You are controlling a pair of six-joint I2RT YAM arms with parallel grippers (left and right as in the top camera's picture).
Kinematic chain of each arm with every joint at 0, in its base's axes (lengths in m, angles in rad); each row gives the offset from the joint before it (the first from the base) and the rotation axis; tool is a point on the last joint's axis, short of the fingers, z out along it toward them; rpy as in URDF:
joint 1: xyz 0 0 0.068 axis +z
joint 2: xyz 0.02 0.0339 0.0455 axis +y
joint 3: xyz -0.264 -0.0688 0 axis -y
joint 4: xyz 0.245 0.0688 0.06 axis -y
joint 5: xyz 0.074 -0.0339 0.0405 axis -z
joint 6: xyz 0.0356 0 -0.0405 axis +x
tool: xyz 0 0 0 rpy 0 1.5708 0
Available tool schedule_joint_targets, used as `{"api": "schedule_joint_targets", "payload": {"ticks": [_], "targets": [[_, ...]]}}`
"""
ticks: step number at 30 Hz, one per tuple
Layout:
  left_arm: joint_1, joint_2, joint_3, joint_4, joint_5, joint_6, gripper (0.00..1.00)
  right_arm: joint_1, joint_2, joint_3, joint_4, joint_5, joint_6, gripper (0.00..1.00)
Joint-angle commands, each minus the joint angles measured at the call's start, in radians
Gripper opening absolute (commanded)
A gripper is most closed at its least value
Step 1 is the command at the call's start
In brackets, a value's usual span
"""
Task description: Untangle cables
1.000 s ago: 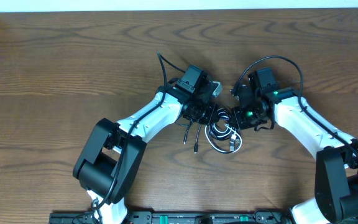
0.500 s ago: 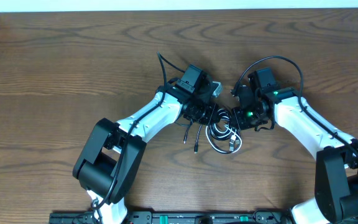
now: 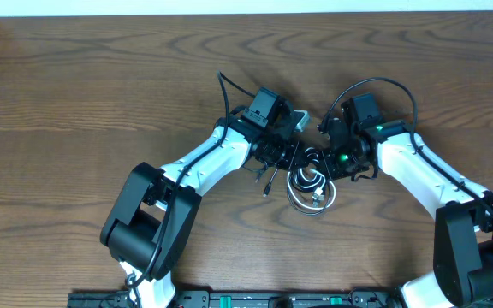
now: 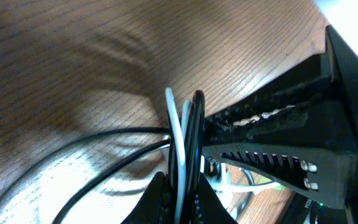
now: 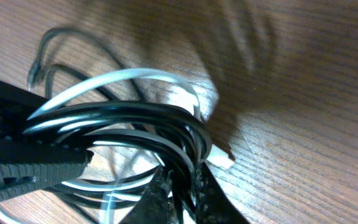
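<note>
A tangle of thin black cables and one white cable [image 3: 308, 181] lies on the wooden table between my two arms. My left gripper [image 3: 286, 156] is shut on black strands and the white strand [image 4: 183, 149] at the bundle's left. My right gripper [image 3: 325, 159] is shut on several black loops [image 5: 180, 134] at its right. A white plug [image 5: 217, 157] shows beside the right jaws. Loose black ends [image 3: 266, 181] trail down to the left. The two grippers are very close together.
The wooden table [image 3: 75, 94] stretches wide around the arms. A thicker black arm wire [image 3: 382, 84] arcs over the right wrist, another [image 3: 226, 88] rises from the left wrist. A black rail [image 3: 229, 299] runs along the front edge.
The bundle's hanging loops have shifted slightly to the right. The trailing black ends have shortened and moved up toward the left gripper. Both arms stay nearly where they were.
</note>
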Motion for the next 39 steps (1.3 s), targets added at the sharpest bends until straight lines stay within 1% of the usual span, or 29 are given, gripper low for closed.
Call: {"api": "schedule_joint_targets", "payload": {"ticks": [1, 5, 7, 12, 14, 16, 24, 29, 33, 39], "targets": [[0.002, -0.026, -0.002, -0.003, 0.047, -0.002, 0.07, 0.008, 0.006, 0.002, -0.008, 0.058, 0.000, 0.01], [0.004, -0.026, -0.002, -0.014, 0.013, -0.002, 0.07, 0.008, 0.006, 0.002, -0.019, 0.106, 0.005, 0.01], [0.003, -0.026, -0.002, -0.043, -0.079, -0.002, 0.07, 0.007, 0.006, 0.002, -0.023, 0.123, 0.028, 0.01], [0.003, -0.026, -0.002, -0.122, -0.375, -0.003, 0.08, 0.007, 0.006, 0.002, -0.029, 0.107, 0.034, 0.01], [0.003, -0.026, -0.002, -0.135, -0.444, -0.004, 0.07, 0.007, 0.005, 0.002, -0.043, 0.090, 0.032, 0.01], [0.003, -0.026, -0.002, -0.138, -0.484, -0.007, 0.07, 0.006, 0.005, 0.003, -0.056, 0.089, 0.025, 0.01], [0.003, -0.026, -0.002, -0.161, -0.494, -0.007, 0.07, -0.066, -0.035, 0.012, -0.069, 0.028, 0.022, 0.01], [0.003, -0.026, -0.002, -0.180, -0.494, -0.006, 0.08, -0.142, -0.084, 0.012, -0.069, 0.047, 0.046, 0.01], [0.003, -0.026, -0.002, -0.183, -0.493, -0.006, 0.07, -0.209, -0.101, 0.012, -0.081, 0.133, 0.126, 0.01], [0.003, -0.026, -0.002, -0.188, -0.493, -0.006, 0.07, -0.286, -0.101, 0.012, -0.158, 0.350, 0.241, 0.01]]}}
